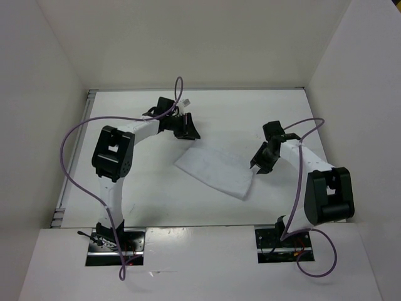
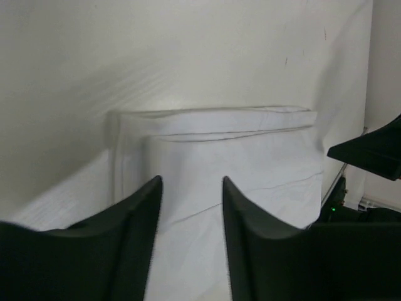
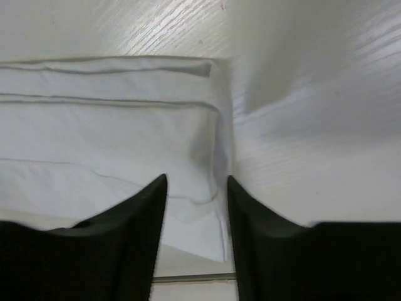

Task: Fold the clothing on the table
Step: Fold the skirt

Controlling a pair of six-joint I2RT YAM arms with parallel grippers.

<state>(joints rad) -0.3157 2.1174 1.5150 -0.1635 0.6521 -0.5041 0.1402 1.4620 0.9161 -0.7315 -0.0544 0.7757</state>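
The clothing (image 1: 215, 170) lies folded flat as a white rectangle in the middle of the table (image 1: 156, 200). My left gripper (image 1: 187, 130) hovers just past its far left corner, jaws apart, nothing between them. In the left wrist view the clothing (image 2: 238, 157) spreads below the open fingers (image 2: 147, 207). My right gripper (image 1: 259, 160) sits at the cloth's right edge, also open and holding nothing. In the right wrist view the clothing (image 3: 113, 138) shows its layered folded edge and a corner between the fingertips (image 3: 153, 197).
White walls enclose the table on three sides. A metal rail (image 1: 75, 157) runs along the left edge. Purple cables (image 1: 69, 144) loop from both arms. The arm bases (image 1: 116, 244) stand at the near edge.
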